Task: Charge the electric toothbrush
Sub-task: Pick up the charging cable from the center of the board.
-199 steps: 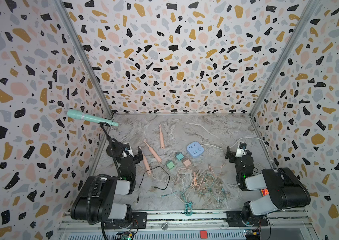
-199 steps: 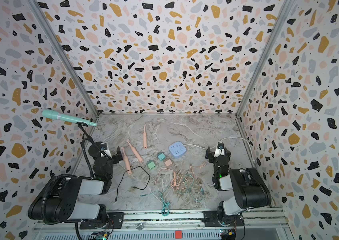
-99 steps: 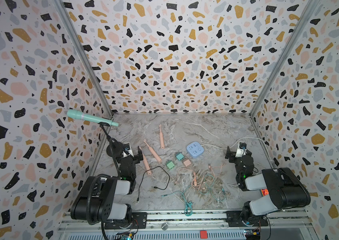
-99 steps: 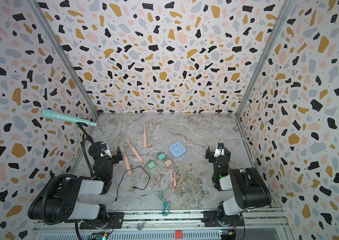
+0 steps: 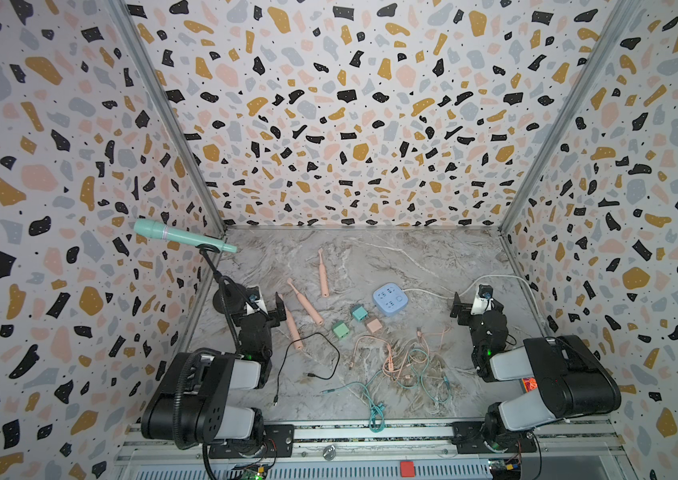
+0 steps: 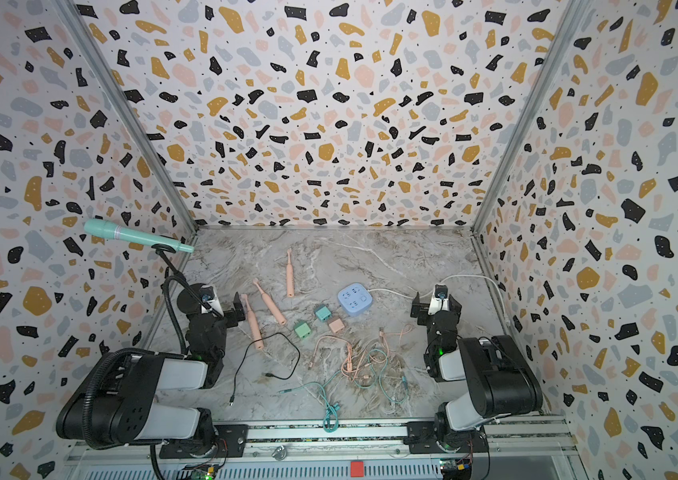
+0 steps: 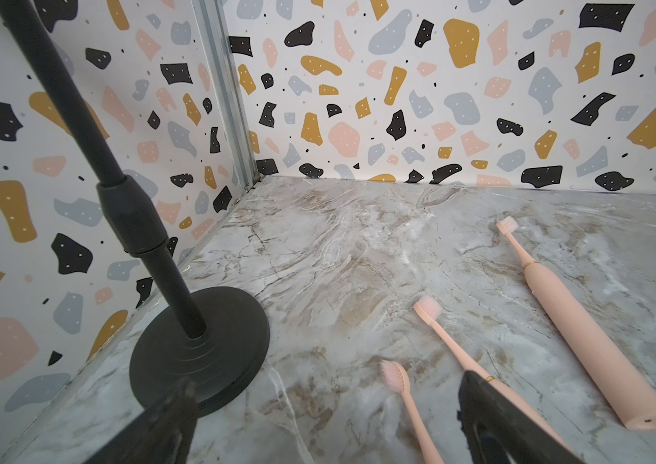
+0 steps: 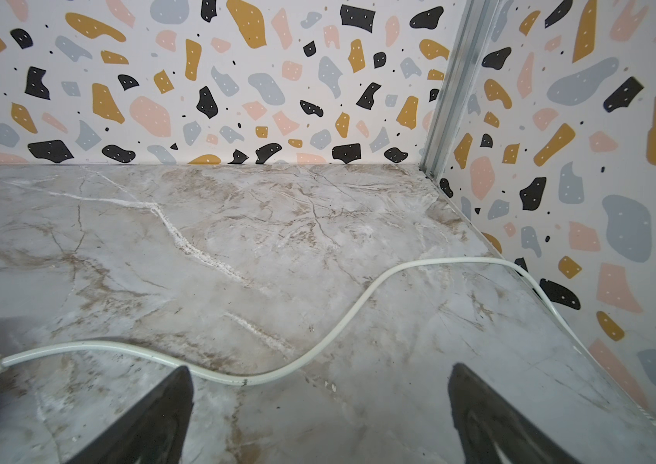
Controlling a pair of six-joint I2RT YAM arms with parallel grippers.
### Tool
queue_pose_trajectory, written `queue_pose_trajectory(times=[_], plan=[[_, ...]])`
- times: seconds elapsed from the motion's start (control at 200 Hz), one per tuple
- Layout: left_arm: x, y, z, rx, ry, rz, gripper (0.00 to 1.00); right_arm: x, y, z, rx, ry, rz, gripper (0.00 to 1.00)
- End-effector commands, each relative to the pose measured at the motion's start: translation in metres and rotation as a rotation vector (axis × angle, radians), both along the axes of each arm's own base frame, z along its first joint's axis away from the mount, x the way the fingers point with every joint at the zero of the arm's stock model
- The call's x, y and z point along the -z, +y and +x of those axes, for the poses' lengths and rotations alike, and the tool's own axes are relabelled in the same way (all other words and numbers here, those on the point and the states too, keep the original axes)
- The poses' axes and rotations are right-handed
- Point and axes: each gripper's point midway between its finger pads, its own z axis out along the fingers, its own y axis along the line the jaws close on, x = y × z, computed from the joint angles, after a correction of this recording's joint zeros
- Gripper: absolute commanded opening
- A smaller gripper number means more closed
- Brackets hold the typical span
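Enclosure: terrazzo-print walls (image 5: pixel 350 124) on three sides.
Table (image 5: pixel 370 257): grey-brown marble-look top.
Left gripper (image 7: pixel 326 397), right gripper (image 8: pixel 320 373): both spread wide, empty, near opposite side walls.
Microphone (image 5: pixel 179 236): teal, on a black stand by the left wall.
Power strip (image 5: pixel 389 297): blue, mid-table, white cord (image 8: pixel 318 345).
Electric toothbrushes (image 5: pixel 306 301): three, pink, lying flat between left gripper and power strip.
Adapters (image 5: pixel 340 330): three small cubes.
Cables (image 5: pixel 404 365): tangled, nearer the front edge.
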Motion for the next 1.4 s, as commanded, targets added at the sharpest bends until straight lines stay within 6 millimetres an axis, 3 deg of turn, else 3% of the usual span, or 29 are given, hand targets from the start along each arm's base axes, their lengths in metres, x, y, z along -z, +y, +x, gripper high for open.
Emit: queue_pose_trajectory(times=[0.0,0.055,0.335,0.441,0.526,0.566,0.641,0.716,0.771,0.856,0.966,1.066,1.192,1.397], plan=[[-0.018,0.032,-0.021,-0.201,-0.121,-0.064,0.99,-0.011,0.002,0.002,-0.005,-0.035,-0.006,0.99],[-0.02,0.036,-0.031,-0.229,-0.15,-0.077,1.0,-0.01,0.008,0.003,-0.032,-0.032,-0.026,0.99],[-0.016,0.023,-0.015,-0.163,-0.098,-0.041,0.99,-0.013,0.011,0.002,-0.04,-0.042,-0.03,0.99],[-0.028,0.027,-0.017,-0.184,-0.139,-0.043,0.99,-0.023,0.005,-0.008,0.016,-0.075,-0.029,0.99],[-0.051,0.02,-0.011,-0.162,-0.088,-0.03,0.99,-0.058,-0.003,-0.013,0.132,-0.126,-0.062,0.99],[-0.071,0.034,-0.018,-0.275,-0.15,-0.155,0.99,-0.079,-0.001,-0.009,0.15,-0.135,-0.016,0.99],[-0.103,0.038,-0.024,-0.318,-0.227,-0.306,1.0,-0.126,0.005,-0.002,0.107,-0.17,0.219,0.99],[-0.14,0.024,-0.023,-0.216,-0.335,-0.472,0.99,-0.148,-0.006,-0.007,0.159,-0.174,0.547,0.99],[-0.153,0.024,-0.031,-0.225,-0.375,-0.623,0.99,-0.159,-0.004,-0.012,0.135,-0.164,0.701,0.99],[-0.145,0.04,-0.054,-0.381,-0.345,-0.83,0.99,-0.194,0.025,-0.017,-0.077,-0.209,0.706,0.99],[-0.179,0.01,-0.049,-0.12,-0.346,-0.78,0.99,-0.208,0.06,-0.025,-0.173,-0.188,0.612,0.99],[-0.166,0.003,-0.046,-0.124,-0.231,-0.791,0.99,-0.203,0.097,-0.033,-0.233,-0.103,0.496,0.99],[-0.132,-0.008,-0.046,-0.147,-0.054,-0.835,0.99,-0.195,0.139,-0.045,-0.354,0.002,0.386,0.99],[-0.081,-0.029,-0.052,-0.144,0.198,-0.86,0.99,-0.156,0.189,-0.072,-0.496,0.191,0.224,0.99]])
